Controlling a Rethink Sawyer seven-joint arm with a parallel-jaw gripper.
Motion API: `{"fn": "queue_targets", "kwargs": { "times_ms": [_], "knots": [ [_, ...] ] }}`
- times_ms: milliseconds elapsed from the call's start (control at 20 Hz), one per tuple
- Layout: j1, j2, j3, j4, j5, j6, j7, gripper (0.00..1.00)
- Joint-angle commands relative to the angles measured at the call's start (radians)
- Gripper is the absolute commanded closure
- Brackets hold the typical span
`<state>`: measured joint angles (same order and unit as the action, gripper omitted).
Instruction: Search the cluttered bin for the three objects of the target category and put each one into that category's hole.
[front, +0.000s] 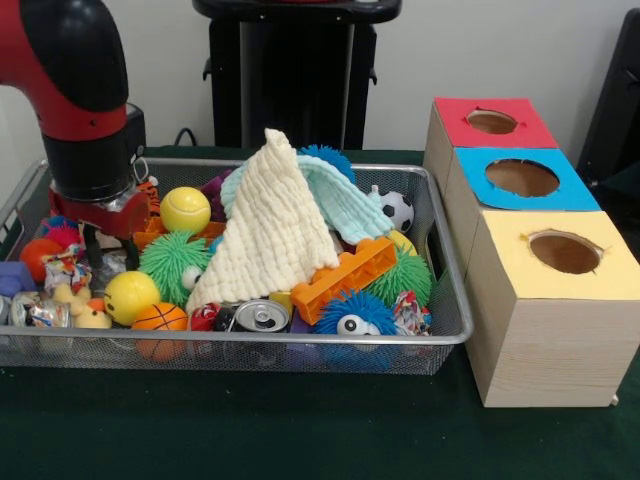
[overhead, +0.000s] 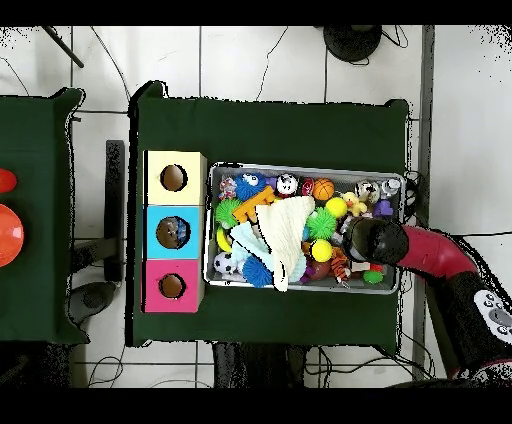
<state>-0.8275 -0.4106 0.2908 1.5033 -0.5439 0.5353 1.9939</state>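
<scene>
The wire bin (front: 448, 330) is packed with toys. A cream cloth (front: 270, 235) is heaped in its middle over a pale teal cloth (front: 345, 200). Balls lie around it: a yellow tennis ball (front: 185, 209), a yellow smiley ball (front: 131, 296), a small basketball (front: 160, 318) and a soccer ball (front: 397, 210). My gripper (front: 108, 245) reaches down into the bin's left end, beside the tennis ball and a green spiky ball (front: 172, 265). The arm's wrist (overhead: 375, 240) hides it from above. Red (front: 492, 122), blue (front: 522, 178) and yellow (front: 563, 252) boxes, each with a hole, stand right of the bin.
Also in the bin are an orange toy brick (front: 345, 278), a drink can (front: 260, 315), a blue spiky ball with an eye (front: 355, 318), a soft duck toy and a tiger toy (front: 148, 195). Green cloth covers the table (front: 300, 430). Something grey shows inside the blue box's hole (overhead: 173, 232).
</scene>
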Motion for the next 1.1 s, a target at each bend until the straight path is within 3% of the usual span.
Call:
{"fn": "queue_targets", "kwargs": {
  "times_ms": [50, 300, 850, 1100],
  "knots": [
    [0.011, 0.071, 0.036, -0.077, -0.086, -0.057, -0.112, 0.00],
    [-0.008, 0.097, 0.064, -0.106, -0.098, -0.006, -0.207, 0.00],
    [0.056, 0.104, 0.007, -0.165, -0.182, 0.012, -0.188, 0.00],
    [0.052, 0.110, 0.015, -0.167, -0.185, 0.032, -0.184, 0.00]
  ]
}}
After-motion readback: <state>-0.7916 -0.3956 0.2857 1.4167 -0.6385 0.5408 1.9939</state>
